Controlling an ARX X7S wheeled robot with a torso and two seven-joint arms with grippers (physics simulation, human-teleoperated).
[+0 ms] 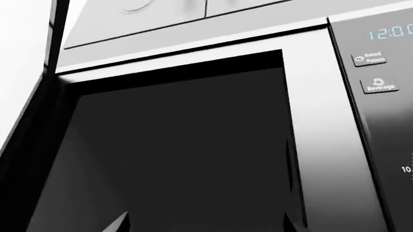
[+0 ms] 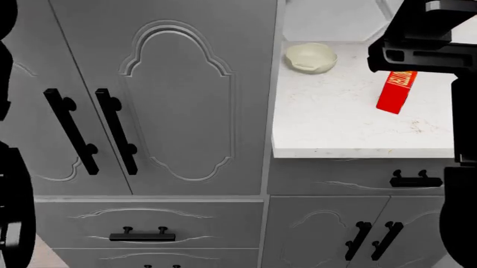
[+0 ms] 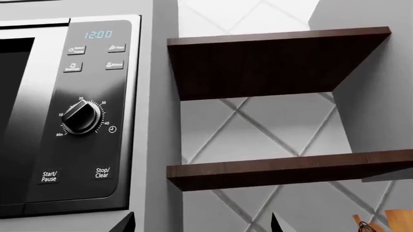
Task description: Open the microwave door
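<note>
microwave door [image 1: 29, 159] | looked swung wide off the dark cavity [image 1: 181, 154], task seemingly near done | left gripper [image 1: 205, 223] fingertips spread, holding nothing | right gripper [image 3: 201, 223] likewise spread

Left wrist camera: very close under the microwave [image 1: 213, 145], tilted upward at its dark cavity and the control panel [image 1: 380, 72] edge. Right wrist camera: farther back, facing that same control panel [image 3: 87, 111] and the wooden shelves [image 3: 271, 63] beside the microwave — panel is the shared part. Head camera: looks down on cabinet doors [image 2: 149, 95] and the surface [image 2: 350, 123] — no microwave visible.
</note>
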